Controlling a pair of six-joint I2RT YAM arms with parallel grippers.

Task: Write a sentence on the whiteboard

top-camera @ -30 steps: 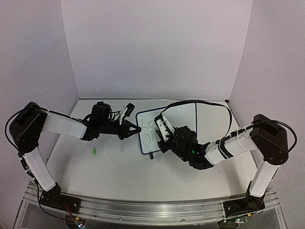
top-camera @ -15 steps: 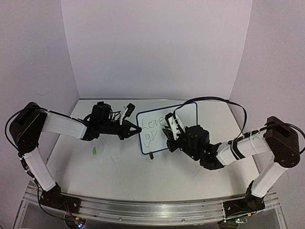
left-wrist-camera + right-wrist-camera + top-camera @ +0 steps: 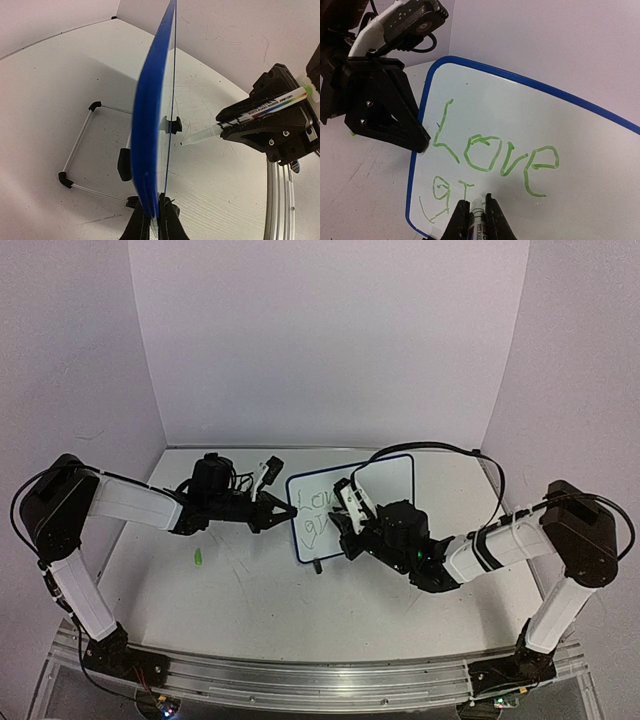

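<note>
The whiteboard (image 3: 388,478) stands upright mid-table, and my left gripper (image 3: 284,513) is shut on its left edge. In the left wrist view the whiteboard (image 3: 152,125) shows edge-on, its blue rim pinched by that gripper (image 3: 156,220). The sentence (image 3: 495,155) reads "Love" in green, with "gr" begun below it. My right gripper (image 3: 474,207) is shut on a marker (image 3: 479,220), whose tip is at the board just right of the "r". From the left wrist the marker (image 3: 260,111) points at the board's face with its tip very close to it. The right arm hides part of the board from above.
A small green cap (image 3: 198,557) lies on the table left of the board. The board's wire stand (image 3: 75,150) reaches out behind it. White walls close the back and sides. A metal rail (image 3: 300,680) runs along the near edge.
My right gripper with the marker swung right along the board, then came back a little to the left. The left arm and the board have not moved.
</note>
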